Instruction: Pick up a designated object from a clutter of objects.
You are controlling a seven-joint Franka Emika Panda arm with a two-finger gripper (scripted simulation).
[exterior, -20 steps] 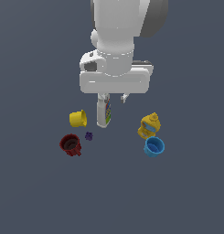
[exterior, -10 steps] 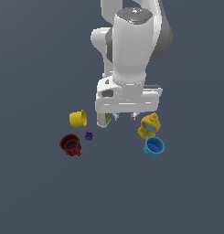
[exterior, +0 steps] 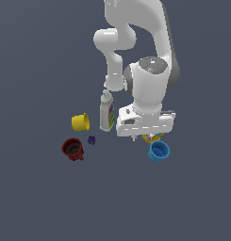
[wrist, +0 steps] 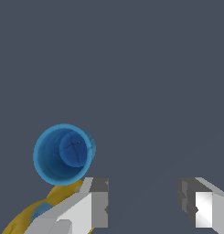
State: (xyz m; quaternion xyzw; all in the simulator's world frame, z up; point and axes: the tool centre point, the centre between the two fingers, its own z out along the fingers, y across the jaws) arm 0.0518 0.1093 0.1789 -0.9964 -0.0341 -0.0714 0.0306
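The small bright blue cup stands upright on the floor at the exterior view's right; in the wrist view I look down into its open mouth. My gripper is open and empty, its fingers wide apart, hovering just above and beside the cup. In the exterior view the hand covers most of the yellow squat bottle. The white labelled bottle, yellow cup, dark red mug and tiny purple piece lie toward the exterior view's left.
The yellow squat bottle sits close against the blue cup, next to one finger. The floor is plain dark grey.
The arm has moved down and toward the exterior view's right, from above the white bottle to over the yellow squat bottle and blue cup. The objects have not moved.
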